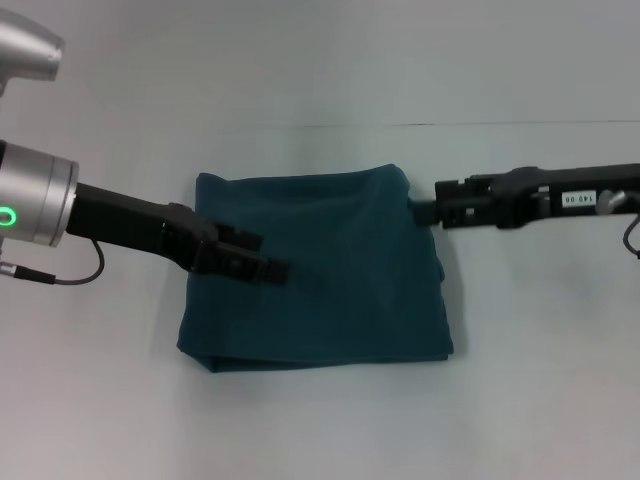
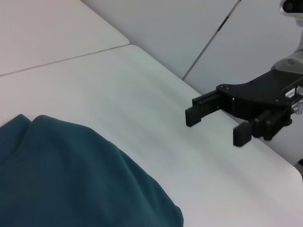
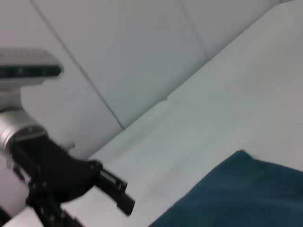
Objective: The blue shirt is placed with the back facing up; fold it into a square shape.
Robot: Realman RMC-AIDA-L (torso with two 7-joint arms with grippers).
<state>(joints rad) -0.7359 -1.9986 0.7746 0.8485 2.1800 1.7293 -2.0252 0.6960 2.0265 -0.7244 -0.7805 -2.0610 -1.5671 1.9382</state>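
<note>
The blue shirt (image 1: 320,270), a dark teal-blue soft cotton garment, lies already folded into a rough rectangle on the pale grey table (image 1: 320,420) in front of me, its plain side up and its layered edges showing along the near side and the near left corner. My left gripper (image 1: 272,266), black and blocky on the end of my silver-and-black arm, reaches in from the left over the shirt's left half, about midway along its depth, its tips pointing toward the middle of the cloth. From my head view the fingers there look drawn close together, yet I cannot tell whether they hold any fabric or simply hover above it; my left wrist view shows only a rounded fold of the shirt (image 2: 71,179) on the table. My right gripper (image 1: 425,212) comes in from the right and sits just at the shirt's far right corner, at the very edge of the cloth. In the left wrist view its two black fingers (image 2: 198,112) stand spread apart above the bare table (image 2: 142,118), with nothing between them. My right wrist view catches a corner of the shirt (image 3: 246,189) and my left gripper (image 3: 118,196) farther off.
</note>
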